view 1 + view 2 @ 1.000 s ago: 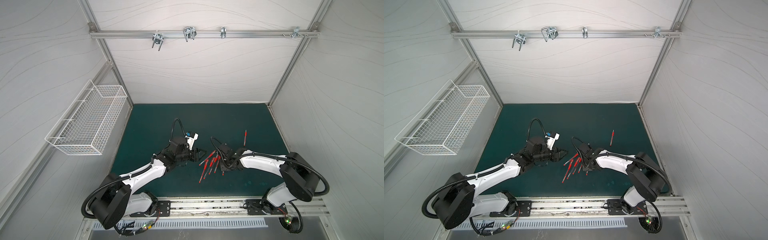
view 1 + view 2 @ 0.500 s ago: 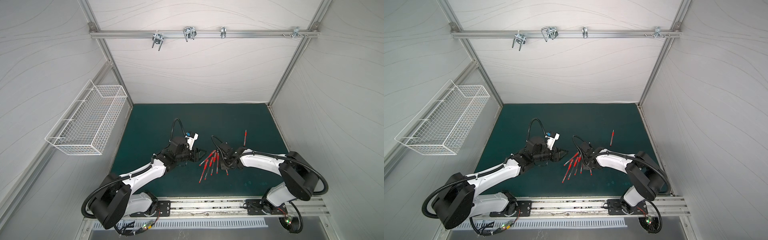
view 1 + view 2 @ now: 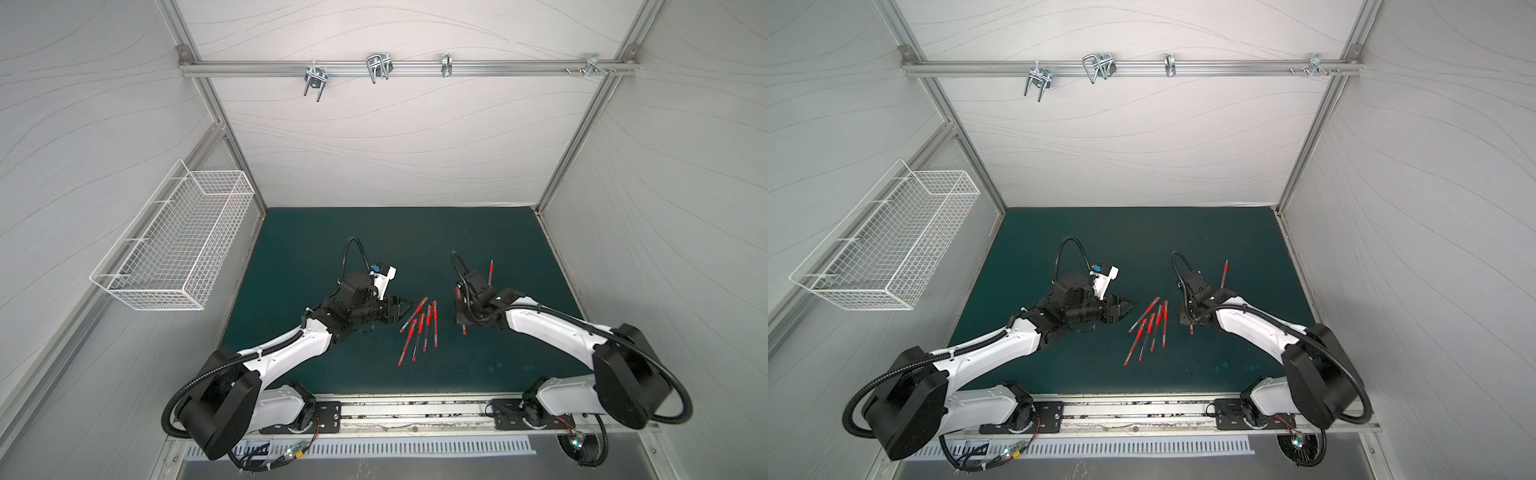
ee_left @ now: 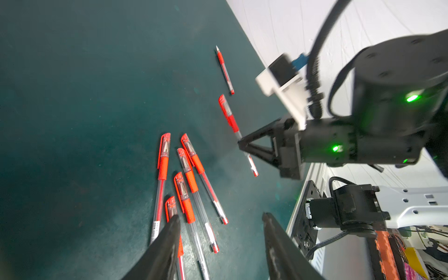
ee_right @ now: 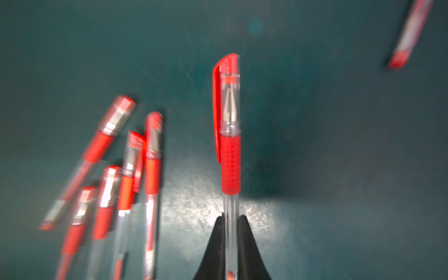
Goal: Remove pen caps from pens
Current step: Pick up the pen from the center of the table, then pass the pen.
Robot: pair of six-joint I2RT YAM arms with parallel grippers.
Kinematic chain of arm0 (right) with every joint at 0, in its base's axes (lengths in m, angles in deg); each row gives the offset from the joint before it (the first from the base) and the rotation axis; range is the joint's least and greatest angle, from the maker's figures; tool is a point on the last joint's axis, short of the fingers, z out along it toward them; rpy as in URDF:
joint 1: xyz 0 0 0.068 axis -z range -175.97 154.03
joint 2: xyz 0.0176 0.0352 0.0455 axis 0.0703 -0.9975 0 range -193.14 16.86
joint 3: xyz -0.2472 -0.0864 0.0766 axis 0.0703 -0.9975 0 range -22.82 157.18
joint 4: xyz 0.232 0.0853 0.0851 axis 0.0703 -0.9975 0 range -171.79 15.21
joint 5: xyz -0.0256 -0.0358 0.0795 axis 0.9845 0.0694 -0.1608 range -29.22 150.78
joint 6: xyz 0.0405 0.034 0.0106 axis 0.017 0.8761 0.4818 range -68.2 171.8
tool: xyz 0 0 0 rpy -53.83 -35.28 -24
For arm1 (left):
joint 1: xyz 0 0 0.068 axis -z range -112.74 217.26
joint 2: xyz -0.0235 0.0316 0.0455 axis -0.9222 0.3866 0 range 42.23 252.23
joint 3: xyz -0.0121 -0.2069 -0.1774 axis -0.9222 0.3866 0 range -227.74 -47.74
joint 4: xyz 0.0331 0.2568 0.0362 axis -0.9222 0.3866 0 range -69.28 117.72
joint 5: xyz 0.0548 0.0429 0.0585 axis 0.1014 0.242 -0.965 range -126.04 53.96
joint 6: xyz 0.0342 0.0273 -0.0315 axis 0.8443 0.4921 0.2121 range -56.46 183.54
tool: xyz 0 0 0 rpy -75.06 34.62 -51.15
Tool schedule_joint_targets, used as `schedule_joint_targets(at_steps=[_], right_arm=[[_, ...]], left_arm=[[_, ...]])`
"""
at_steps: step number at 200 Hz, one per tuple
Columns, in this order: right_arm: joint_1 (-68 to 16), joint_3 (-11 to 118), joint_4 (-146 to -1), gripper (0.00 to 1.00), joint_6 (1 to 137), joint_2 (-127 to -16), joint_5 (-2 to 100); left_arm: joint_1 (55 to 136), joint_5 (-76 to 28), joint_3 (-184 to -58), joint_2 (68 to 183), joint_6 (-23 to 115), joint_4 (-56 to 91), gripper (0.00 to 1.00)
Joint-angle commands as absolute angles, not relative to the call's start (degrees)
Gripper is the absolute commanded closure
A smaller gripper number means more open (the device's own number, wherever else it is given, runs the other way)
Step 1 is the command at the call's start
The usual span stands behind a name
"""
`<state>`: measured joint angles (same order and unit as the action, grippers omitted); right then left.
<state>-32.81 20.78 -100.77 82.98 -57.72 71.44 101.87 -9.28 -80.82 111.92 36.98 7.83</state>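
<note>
Held pen (image 5: 230,164): capped, with a clear barrel and a red dimpled grip sleeve. The steel tip shows through the cap (image 5: 228,97), a clear sleeve with a red top and clip. In both top views its long axis runs roughly 12–6, cap end at 12.

Right gripper (image 5: 230,221) jaws pinch the bare barrel just behind the grip sleeve. The cap sticks out past them, nothing touching it.

Left gripper (image 4: 220,217) has its jaws spread and empty, at 9 o'clock from the held pen. Five more capped pens (image 3: 419,328) lie on the mat (image 3: 332,232) between. My read: left crosses toward 3, closes on the cap and pulls along the axis toward 12.

A bare pen (image 3: 491,272) lies apart at 1 o'clock.
</note>
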Motion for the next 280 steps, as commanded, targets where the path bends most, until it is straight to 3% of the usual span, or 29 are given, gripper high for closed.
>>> schedule_joint_targets(at_steps=[1, 46, 87, 169, 280], right_arm=[[-31.19, 22.72, -98.66, 0.98, 77.38, -52.36, 67.75], [-31.21, 23.64, -89.39, 0.97, 68.87, -46.98, 55.53], [-32.88, 14.88, -73.65, 0.98, 66.35, -43.76, 45.45], [-37.50, 7.43, -60.20, 1.00, 59.37, -43.90, 40.32], [-44.21, 9.35, -62.01, 1.00, 52.69, -47.47, 43.85]], left_arm=[[101.98, -9.71, -81.26, 109.15, 35.82, 4.69, 0.43], [102.06, -11.94, -79.00, 105.11, 34.65, 2.93, 0.40], [102.04, -14.53, -76.66, 101.89, 34.71, 0.95, 0.38], [102.05, -11.00, -73.11, 97.60, 35.68, -6.67, 0.34], [102.04, -8.40, -72.97, 100.59, 32.95, -10.68, 0.50]])
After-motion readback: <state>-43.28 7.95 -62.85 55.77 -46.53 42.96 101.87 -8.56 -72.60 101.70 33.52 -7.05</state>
